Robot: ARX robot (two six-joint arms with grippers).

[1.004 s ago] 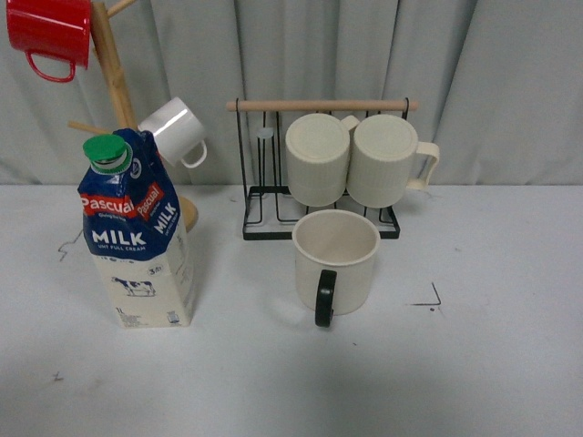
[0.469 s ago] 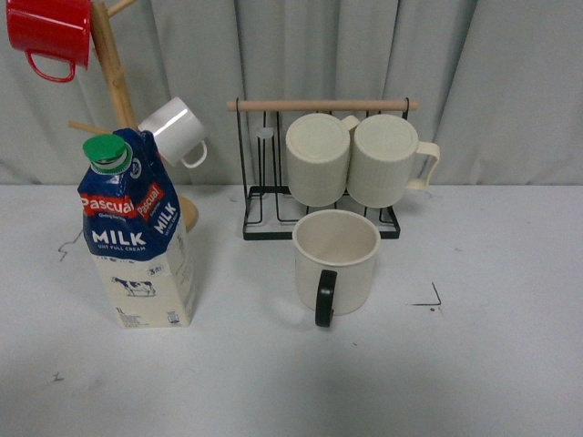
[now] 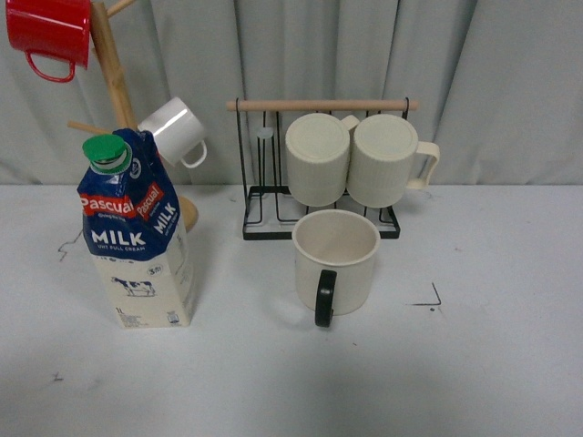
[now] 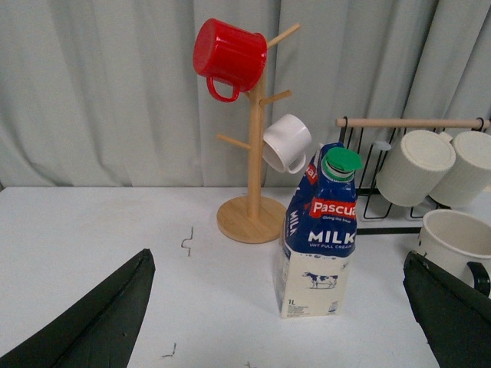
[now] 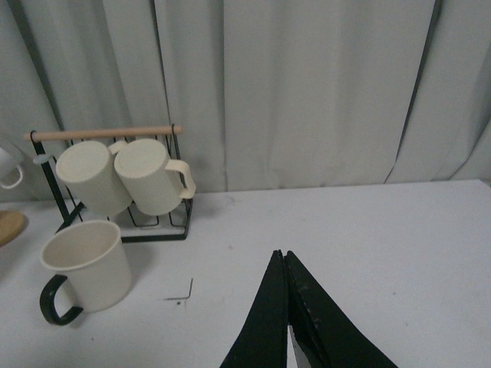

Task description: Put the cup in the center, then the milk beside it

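The left fingers [image 4: 107, 314] are spread wide and grip nothing, while the right fingers [image 5: 268, 322] are pressed tip to tip, empty, above the pale table [image 3: 273, 391]. One cup [image 3: 335, 264], smooth cream ceramic with a black loop handle, stands upright mid-table, just before a black wire rack [image 3: 260, 205] holding two ribbed cream mugs [image 3: 317, 159]. The single milk carton [image 3: 137, 246], squared cardboard with a round green cap, stands well left of it by a wooden mug tree [image 3: 111, 68] carrying one glossy red mug [image 3: 47, 29] and one white mug [image 3: 175, 130].
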